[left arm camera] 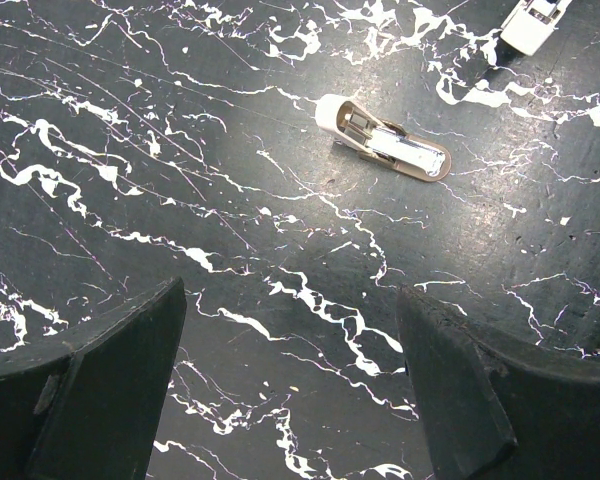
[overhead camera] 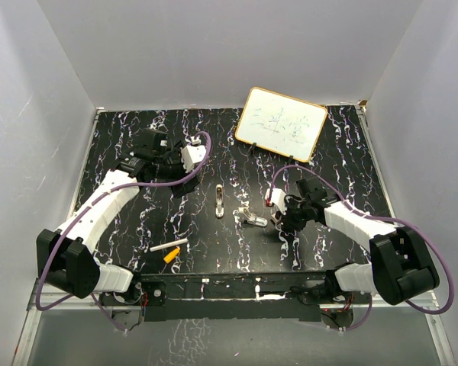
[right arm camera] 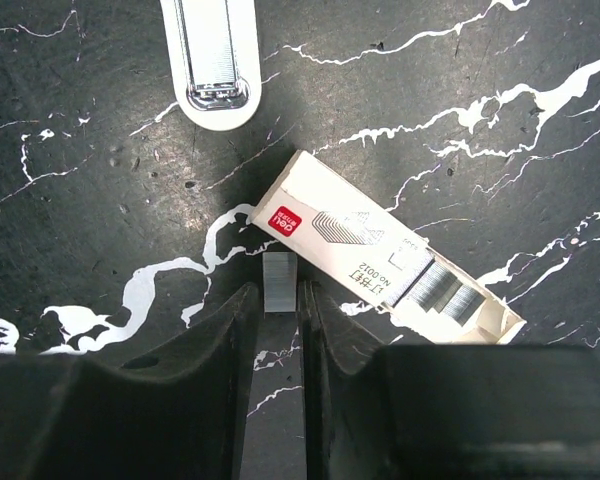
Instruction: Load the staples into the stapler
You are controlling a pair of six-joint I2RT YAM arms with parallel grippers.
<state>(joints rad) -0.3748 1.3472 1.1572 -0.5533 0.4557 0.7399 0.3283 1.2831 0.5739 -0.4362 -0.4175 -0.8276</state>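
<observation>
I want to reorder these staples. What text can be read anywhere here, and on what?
"No.0012": staple box, upside down in the right wrist view.
"deli": red tab on that box, small.
Chinese characters beside the number: too small to read surely.
Whiteboard: green handwriting, too blurred to read.
Stapler, staple strip: no text.

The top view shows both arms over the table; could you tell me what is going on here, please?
The right tool is part open around a short strip of staples, right beside the opened staple box. The stapler lies open on the table, apart from the strip, so that strip hasn't been loaded yet. The left tool hangs open above the table near the stapler, holding nothing.
</observation>
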